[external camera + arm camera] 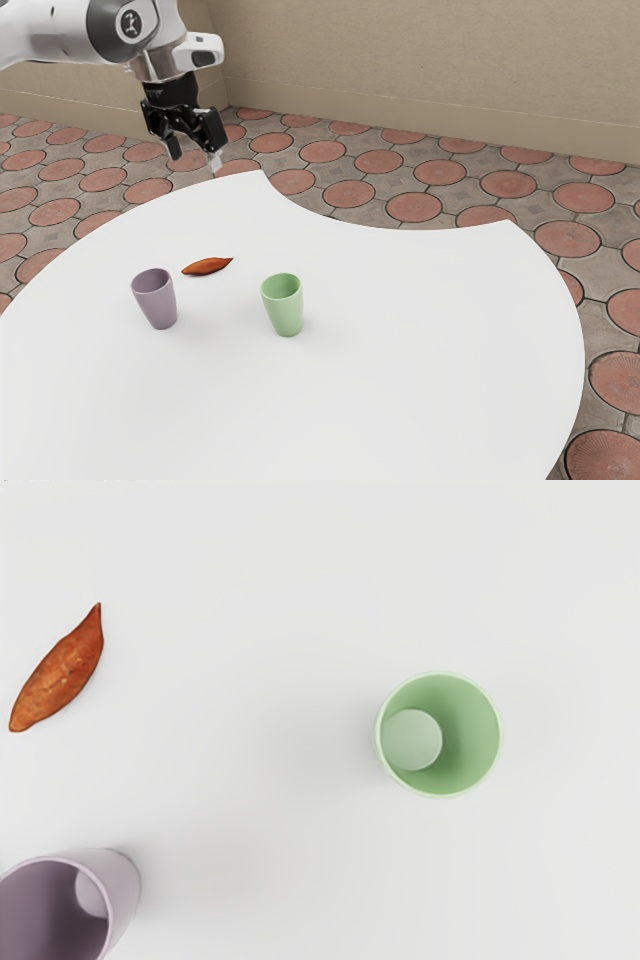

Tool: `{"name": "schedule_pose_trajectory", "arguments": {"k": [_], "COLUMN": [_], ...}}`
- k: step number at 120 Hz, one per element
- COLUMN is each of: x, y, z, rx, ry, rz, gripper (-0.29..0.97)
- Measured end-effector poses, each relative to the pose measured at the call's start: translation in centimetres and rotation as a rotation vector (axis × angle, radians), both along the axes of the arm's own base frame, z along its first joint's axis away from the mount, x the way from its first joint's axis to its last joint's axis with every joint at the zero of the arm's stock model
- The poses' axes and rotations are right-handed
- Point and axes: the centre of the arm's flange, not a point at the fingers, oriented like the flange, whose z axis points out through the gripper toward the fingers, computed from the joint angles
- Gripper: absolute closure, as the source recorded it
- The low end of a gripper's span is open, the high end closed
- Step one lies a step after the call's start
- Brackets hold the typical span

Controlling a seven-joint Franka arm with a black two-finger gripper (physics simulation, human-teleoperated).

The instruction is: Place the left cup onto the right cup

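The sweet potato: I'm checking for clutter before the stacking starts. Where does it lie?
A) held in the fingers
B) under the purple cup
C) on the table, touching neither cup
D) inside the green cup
C: the sweet potato lies flat on the white table, apart from the purple cup and the green cup, both standing upright and empty.

Lilac cup (154, 297): plain pale purple, duller mauve inside. Green cup (282, 303): plain light green, paler base inside. Sweet potato (207, 265): orange-brown, faint darker streaks. Table (420, 380): plain white. Floor (415, 206): round terracotta tiles with grey-brown patterned pieces between. Wall (450, 60): plain beige. Arm (50, 35): white, black joint cap, silver-grey wrist ring. Gripper (194, 156): black, one whitish fingertip.
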Motion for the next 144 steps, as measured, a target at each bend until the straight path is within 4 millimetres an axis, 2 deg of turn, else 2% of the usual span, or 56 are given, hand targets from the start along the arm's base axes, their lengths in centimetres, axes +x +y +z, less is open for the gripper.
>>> {"name": "schedule_pose_trajectory", "arguments": {"k": [11, 30, 53, 67, 79, 88, 94, 106, 126, 133, 144], "x": [0.1, 0.0, -2.6, -3.2, -3.0, -2.8, -2.8, -2.9, -4.9, -4.9, -4.4], "y": [0.2, 1.8, 4.3, 5.4, 5.1, 3.7, 3.5, 5.7, 9.9, 10.3, 9.5], "z": [-0.4, -3.0, -7.3, -11.7, -14.9, -16.6, -17.4, -18.6, -21.5, -22.0, -22.9], "rx": [0.003, 0.006, -0.004, -0.001, -0.002, -0.015, -0.024, -0.034, -0.051, -0.049, -0.043], "ry": [0.003, 0.047, 0.082, 0.103, 0.102, 0.096, 0.094, 0.089, 0.117, 0.113, 0.110], "rz": [-0.003, 0.020, 0.089, 0.145, 0.187, 0.203, 0.225, 0.304, 0.436, 0.457, 0.463], "gripper": [0.01, 0.01, 0.02, 0.02, 0.02, 0.02, 0.02, 0.02, 0.02, 0.02, 0.02]}}
